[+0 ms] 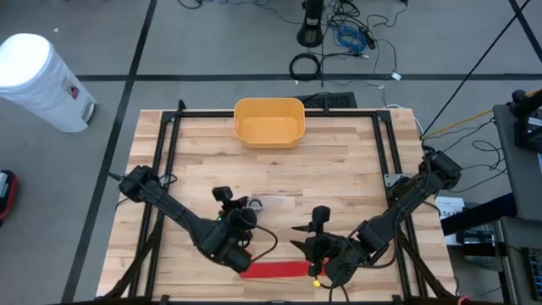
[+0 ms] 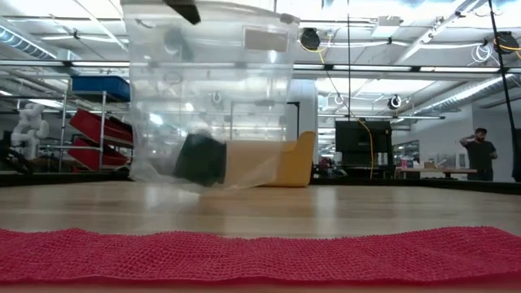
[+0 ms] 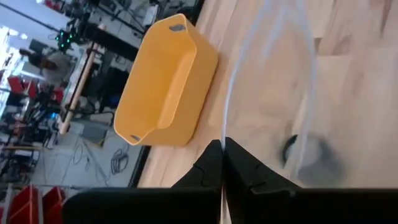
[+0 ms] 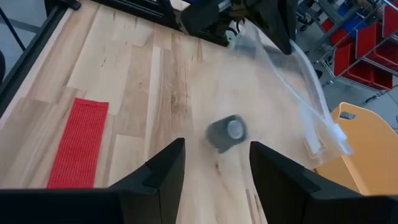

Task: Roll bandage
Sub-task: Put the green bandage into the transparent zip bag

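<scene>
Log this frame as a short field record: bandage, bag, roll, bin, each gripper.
bandage: red bandage lying flat and unrolled at the table's near edge
bag: clear plastic bag held up off the table
roll: dark roll, seen through the bag in the low view
bin: yellow bin at the far edge
left gripper: left gripper, fingers shut on the bag's edge
right gripper: right gripper, fingers open, holding nothing, near the bandage's right end

- A grey floor (image 1: pixel 212 51) with dark seams surrounds the wooden table (image 1: pixel 339 182).
- A white bin (image 1: pixel 42 80) stands beside it; black cables (image 1: pixel 339 38) lie beyond.
- Red bins on shelving (image 2: pixel 98 130), ceiling lights (image 2: pixel 456 45), a distant person (image 2: pixel 480 150).
</scene>
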### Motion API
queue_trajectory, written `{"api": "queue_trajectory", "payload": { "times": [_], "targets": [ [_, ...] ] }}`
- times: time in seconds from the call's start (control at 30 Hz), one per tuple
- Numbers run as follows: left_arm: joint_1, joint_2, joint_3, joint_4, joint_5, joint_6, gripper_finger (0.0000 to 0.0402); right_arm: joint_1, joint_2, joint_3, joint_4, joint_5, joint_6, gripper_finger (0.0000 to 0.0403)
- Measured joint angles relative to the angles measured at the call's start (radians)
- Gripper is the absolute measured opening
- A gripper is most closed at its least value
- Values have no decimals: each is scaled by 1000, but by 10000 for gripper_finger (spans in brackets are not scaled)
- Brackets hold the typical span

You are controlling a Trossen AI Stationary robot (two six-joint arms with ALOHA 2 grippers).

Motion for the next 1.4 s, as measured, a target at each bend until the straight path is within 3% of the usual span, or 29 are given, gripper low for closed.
{"api": "queue_trajectory", "payload": {
  "times": [0.27, 0.53, 0.77, 0.9, 1.4],
  "targets": [
    [0, -4, -4, 70, 115, 2, 5, -6, 0, 0, -16, -25, 10, 167],
    [24, -5, -100, 162, 86, 43, 5, 1, 0, 0, -62, -322, 113, 167],
    [17, -4, -191, 249, 190, 91, 8, 17, 0, 0, -195, -290, 314, 167],
    [-22, -3, -216, 331, 201, 160, 41, 28, 0, 0, -213, -285, 397, 167],
    [-84, -3, -216, 385, 255, 156, 166, 141, 0, 0, -201, -295, 581, 167]
  ]
}}
